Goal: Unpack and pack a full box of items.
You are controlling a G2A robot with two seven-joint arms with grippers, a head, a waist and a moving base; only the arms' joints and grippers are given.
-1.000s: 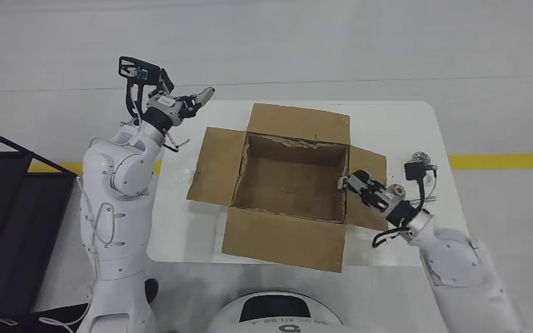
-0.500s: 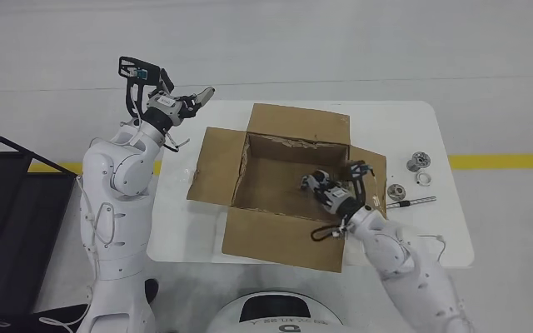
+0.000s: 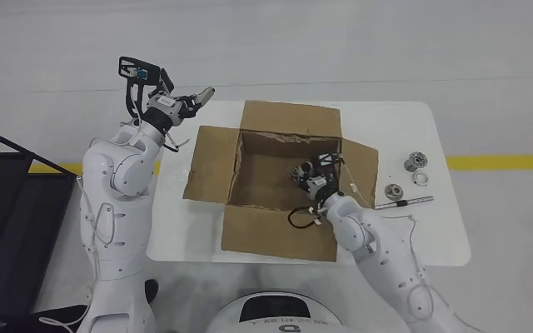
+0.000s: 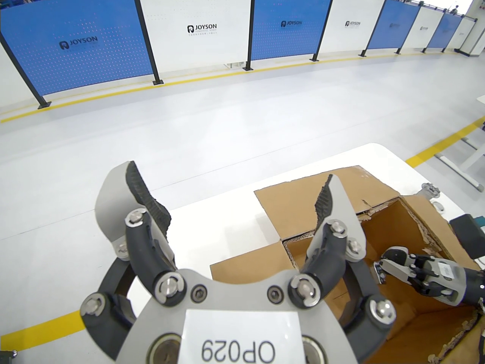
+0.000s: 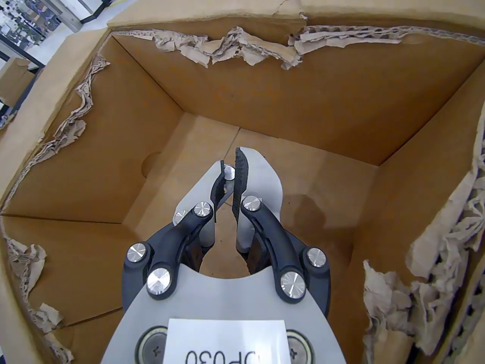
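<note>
One open cardboard box sits on the white table with its four flaps spread. Your right gripper is down inside it, jaws nearly closed on a small shiny metal part. Right of the box lie three round metal pieces and one rod. Your left gripper hangs raised beyond the box's far-left corner, spread wide and holding nothing
</note>
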